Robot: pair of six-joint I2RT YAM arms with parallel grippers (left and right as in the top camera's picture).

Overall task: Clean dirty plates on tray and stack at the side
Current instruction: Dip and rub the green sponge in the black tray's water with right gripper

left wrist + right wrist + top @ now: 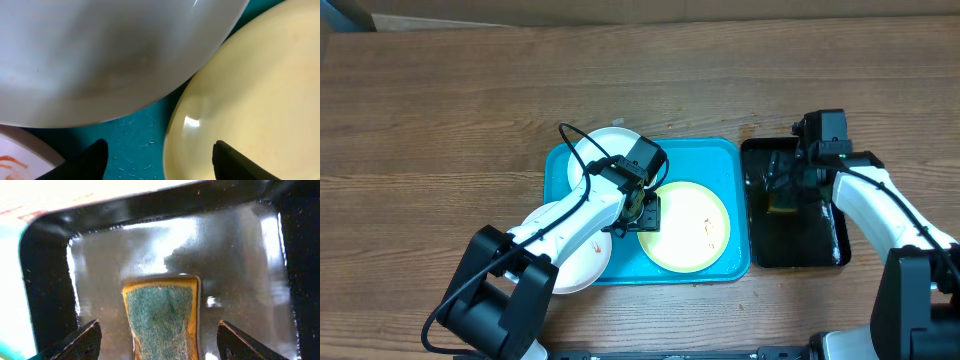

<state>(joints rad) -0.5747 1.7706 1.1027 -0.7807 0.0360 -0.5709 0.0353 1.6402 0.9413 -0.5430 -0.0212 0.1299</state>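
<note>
The turquoise tray (730, 155) sits in the middle of the wooden desk (440, 120), and all three plates are on it. The rear white plate (605, 145) lies at the tray's back left corner, its edge reaching past the rim. The front white plate (582, 262), marked with a thin orange smudge, lies at the front left corner and overhangs the tray's edge. The yellow-green plate (692, 230) fills the right half of the tray and carries a few small orange-brown specks.

The left arm reaches in over the front white plate. The left gripper (642, 207) hangs low over the tray, in the gap where the three plates come close together. In the left wrist view its fingers (95, 161) are spread apart with bare turquoise tray and the rim of the yellow-green plate between them, and they pinch nothing. One finger is near the rim of the yellow-green plate.

Just beside the tray on the right sits a narrower black tray (825, 250), glossy and wet-looking. A sponge (161, 317) lies in it, green scouring face up with a yellow edge. The right gripper (790, 185) hovers over it with its fingers (82, 341) spread wide on either side of the sponge, and a clear gap on each side.
</note>
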